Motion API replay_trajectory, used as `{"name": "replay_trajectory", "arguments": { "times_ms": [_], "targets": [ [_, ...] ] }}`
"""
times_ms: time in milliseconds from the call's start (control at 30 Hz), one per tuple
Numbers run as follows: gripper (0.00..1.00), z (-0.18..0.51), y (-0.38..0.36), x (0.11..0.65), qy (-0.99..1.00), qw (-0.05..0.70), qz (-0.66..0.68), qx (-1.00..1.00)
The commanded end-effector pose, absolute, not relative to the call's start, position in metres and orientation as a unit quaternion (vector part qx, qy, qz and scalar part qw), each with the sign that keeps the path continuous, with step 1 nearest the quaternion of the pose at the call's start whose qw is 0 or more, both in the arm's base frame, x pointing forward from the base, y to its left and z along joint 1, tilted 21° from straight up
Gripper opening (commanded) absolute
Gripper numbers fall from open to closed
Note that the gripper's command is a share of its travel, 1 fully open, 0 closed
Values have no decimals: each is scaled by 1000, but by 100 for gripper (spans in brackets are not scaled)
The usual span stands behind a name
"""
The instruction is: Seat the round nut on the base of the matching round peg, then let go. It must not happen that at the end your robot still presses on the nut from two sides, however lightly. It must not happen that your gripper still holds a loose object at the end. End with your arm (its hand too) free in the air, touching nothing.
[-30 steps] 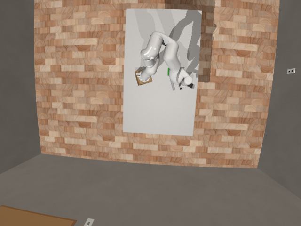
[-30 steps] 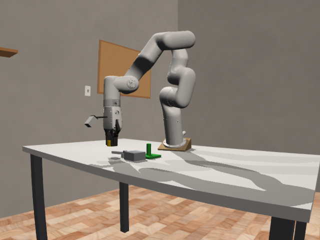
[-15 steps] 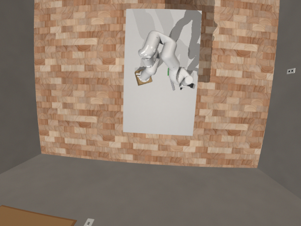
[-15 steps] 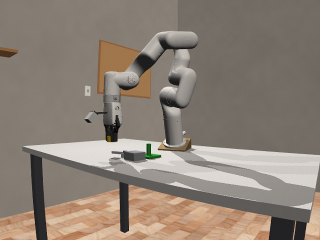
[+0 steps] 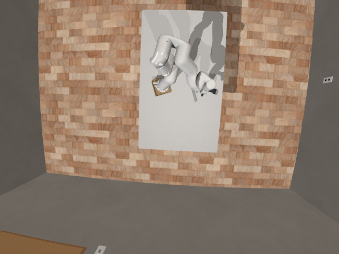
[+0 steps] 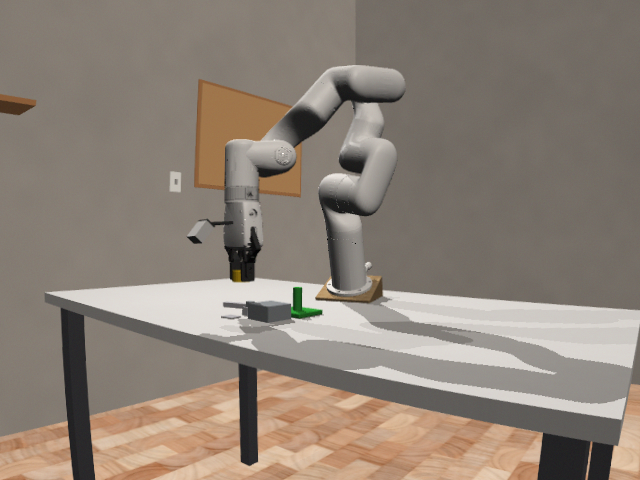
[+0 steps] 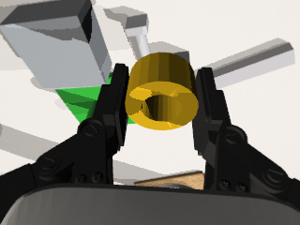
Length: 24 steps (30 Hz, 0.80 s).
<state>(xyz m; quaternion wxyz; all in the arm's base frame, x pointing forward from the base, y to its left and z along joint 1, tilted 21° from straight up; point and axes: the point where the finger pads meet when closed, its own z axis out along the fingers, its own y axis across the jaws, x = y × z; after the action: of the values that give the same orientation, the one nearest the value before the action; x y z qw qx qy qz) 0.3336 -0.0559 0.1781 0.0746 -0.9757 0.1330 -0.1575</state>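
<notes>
Clamping the yellow round nut (image 7: 161, 91) by its outer wall, the gripper (image 6: 241, 272) hangs above the table (image 6: 465, 372), bore kept unobstructed, prob. so it can drop over the green round peg (image 6: 297, 298). Peg stands w/ a grey block (image 6: 268, 310) just beside it, off to one side of the nut. In top view the arm hides the peg; wrist view shows only a green patch.

Smooth pale-grey arm (image 6: 356, 170) of rounded links, black gripper (image 7: 161, 110) fingers (screw heads visible at the pivots).
</notes>
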Motion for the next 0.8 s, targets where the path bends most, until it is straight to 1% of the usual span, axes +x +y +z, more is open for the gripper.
{"name": "replay_trajectory", "arguments": {
  "times_ms": [0, 67, 133, 367, 767],
  "targets": [
    [0, 180, -19, 311, 133, 72, -158, -976],
    [0, 177, -1, 297, 133, 72, -158, -976],
    [0, 177, -1, 297, 133, 72, -158, -976],
    [0, 163, 35, 264, 137, 70, -163, -975],
    [0, 160, 39, 260, 137, 70, -164, -974]
  ]
}}
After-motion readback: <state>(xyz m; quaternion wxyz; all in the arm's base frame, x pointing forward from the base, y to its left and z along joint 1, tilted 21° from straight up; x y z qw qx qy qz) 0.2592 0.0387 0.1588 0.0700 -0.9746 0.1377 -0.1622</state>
